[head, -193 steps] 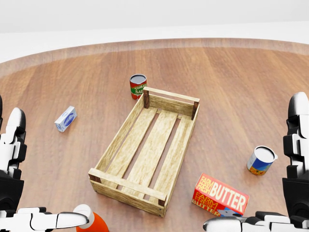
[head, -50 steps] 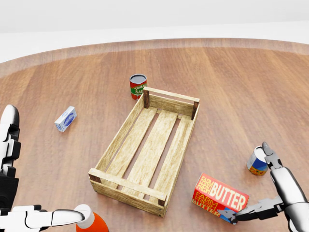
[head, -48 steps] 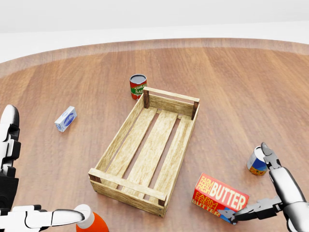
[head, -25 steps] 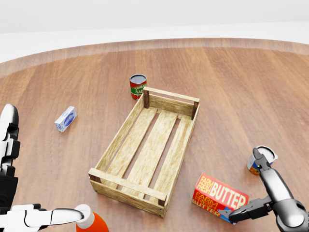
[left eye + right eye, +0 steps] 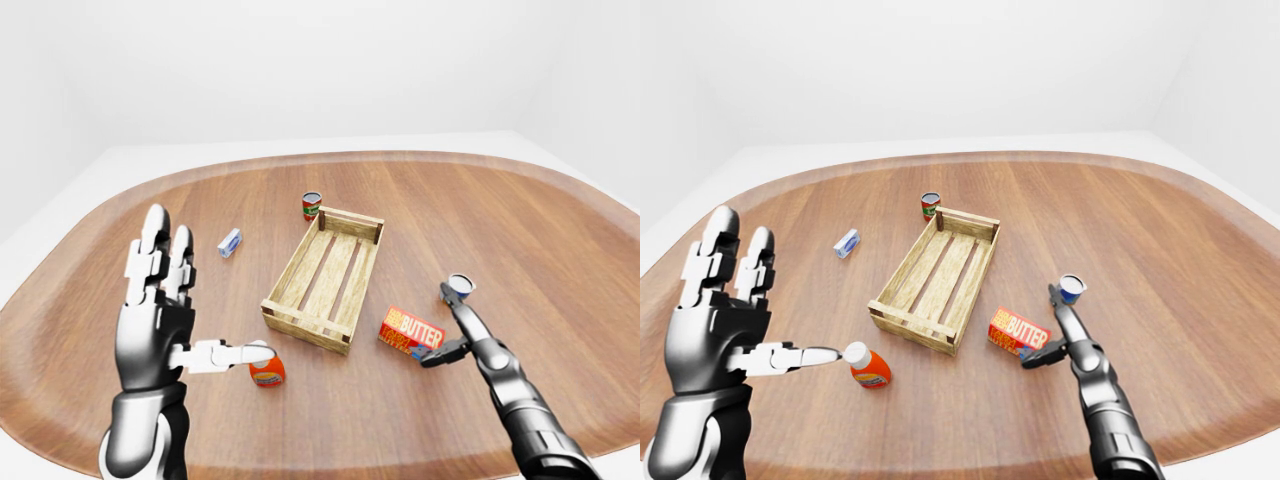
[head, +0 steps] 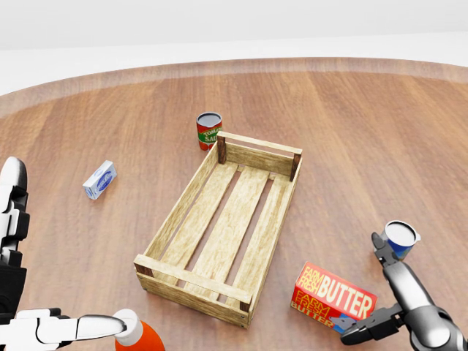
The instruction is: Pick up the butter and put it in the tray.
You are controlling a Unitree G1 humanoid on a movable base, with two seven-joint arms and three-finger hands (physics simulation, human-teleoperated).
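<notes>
1. Nothing is done yet: the butter [image 6: 333, 298] lies on the bench [image 6: 351, 131], just right of the tray's [image 6: 164, 227] near end.
2. My right hand [image 6: 387, 292] is spread beside the butter, thumb at its corner, not clamped.
3. Left hand [image 5: 160, 320] idles, fingers apart.
4. Grasp, lift and placing remain.

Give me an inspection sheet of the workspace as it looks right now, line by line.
Surface: round wooden table, no spills seen.
Job's things: butter box lies flat on the table, outside the wooden tray; the tray holds nothing.
Clutter: red can beside the tray's top corner; small blue-white carton to the left; blue can to the right; orange bottle near the bottom edge.
Hands: right hand open, thumb at the butter's lower right corner, not gripping; left hand raised, open, holding nothing.
Cables: nothing seen.
Surroundings: plain white walls and floor.
</notes>
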